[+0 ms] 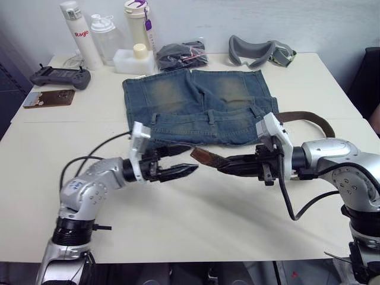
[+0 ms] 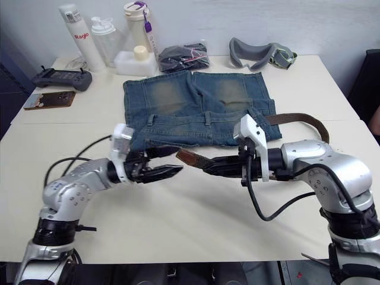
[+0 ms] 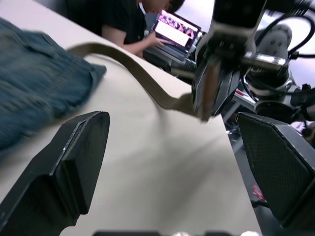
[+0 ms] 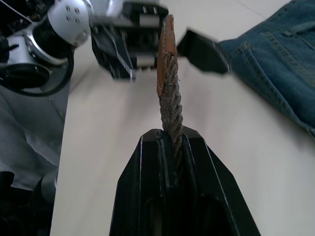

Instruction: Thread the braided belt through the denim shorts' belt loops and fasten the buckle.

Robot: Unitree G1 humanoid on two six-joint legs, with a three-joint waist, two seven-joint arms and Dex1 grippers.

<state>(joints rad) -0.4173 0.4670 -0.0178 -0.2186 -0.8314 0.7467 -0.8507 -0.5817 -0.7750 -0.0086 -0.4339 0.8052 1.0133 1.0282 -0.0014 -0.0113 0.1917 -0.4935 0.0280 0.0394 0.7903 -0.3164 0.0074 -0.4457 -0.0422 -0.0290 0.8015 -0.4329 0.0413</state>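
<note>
The denim shorts [image 1: 196,107] lie flat at mid-table with the waistband nearest me, and belt loops [image 1: 209,116] stand along it. The braided belt [image 1: 309,119] curves over the table right of the shorts. Its brown leather tip [image 1: 205,157] is raised in front of the waistband. My right gripper [image 4: 172,135] is shut on the braid just behind that tip. My left gripper [image 1: 185,161] hovers open, facing the tip from the left with a small gap, and its fingers [image 3: 74,157] are spread wide. The buckle is hidden.
Bottles [image 1: 80,29] and a white container [image 1: 132,59] stand at the back left, beside a black bundle in a clear bag [image 1: 181,54] and grey goggles [image 1: 258,50]. A controller [image 1: 59,76] and a brown flat item [image 1: 50,98] lie far left. A person [image 3: 133,22] sits beyond the table.
</note>
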